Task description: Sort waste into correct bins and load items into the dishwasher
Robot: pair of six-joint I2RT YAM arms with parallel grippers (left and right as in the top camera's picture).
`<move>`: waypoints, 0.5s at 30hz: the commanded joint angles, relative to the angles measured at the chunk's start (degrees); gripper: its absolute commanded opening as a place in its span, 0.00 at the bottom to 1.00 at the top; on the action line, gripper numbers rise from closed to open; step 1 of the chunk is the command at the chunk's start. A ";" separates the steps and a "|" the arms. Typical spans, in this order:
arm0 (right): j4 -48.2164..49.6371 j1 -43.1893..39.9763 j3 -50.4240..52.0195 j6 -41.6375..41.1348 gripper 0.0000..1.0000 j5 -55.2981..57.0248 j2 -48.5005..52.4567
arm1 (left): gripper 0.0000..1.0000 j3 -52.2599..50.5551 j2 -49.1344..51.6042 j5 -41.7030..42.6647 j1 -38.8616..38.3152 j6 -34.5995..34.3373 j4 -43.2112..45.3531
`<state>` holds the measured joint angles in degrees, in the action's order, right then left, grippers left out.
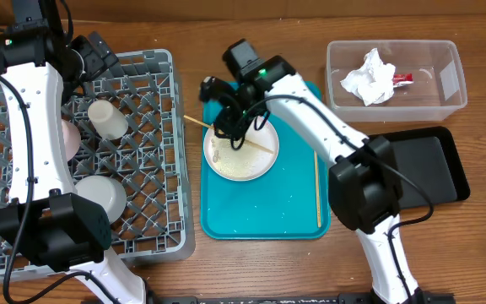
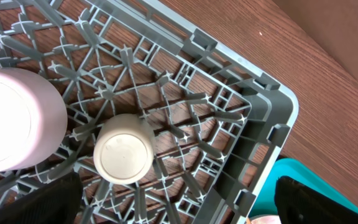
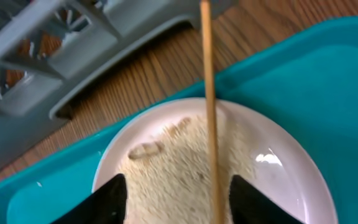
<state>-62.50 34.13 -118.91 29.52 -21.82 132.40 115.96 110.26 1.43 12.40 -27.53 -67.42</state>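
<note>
Chopstick [image 3: 207, 112] and right gripper [image 3: 179, 194] line up. The stick runs lengthwise between the fingers, which stand apart and clamp nothing, and it sits nearer one finger than the other. It lies across the white plate [image 3: 291, 180] of pale crumbs [image 3: 179, 168] on the teal tray [image 3: 328, 81]. The right arm reaches over the tray with its wrist tipped down at the plate. Farther off, the left gripper [image 2: 176, 202] hovers spread wide above the dish rack [image 2: 272, 124], so the right arm is plainly nearer.
</note>
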 commanded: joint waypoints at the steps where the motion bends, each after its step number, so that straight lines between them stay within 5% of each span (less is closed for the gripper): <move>1: 1.57 1.57 -1.05 2.49 0.53 1.84 -0.11 | 1.00 0.35 0.09 -0.52 -0.15 -1.01 0.20; 15: 3.61 2.03 -1.05 3.91 0.53 6.34 4.20 | 1.00 0.35 0.09 -0.52 -0.15 -0.98 0.20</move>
<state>-59.33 36.36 -118.91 32.82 -16.12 134.91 115.96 110.26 1.43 12.40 -27.53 -67.42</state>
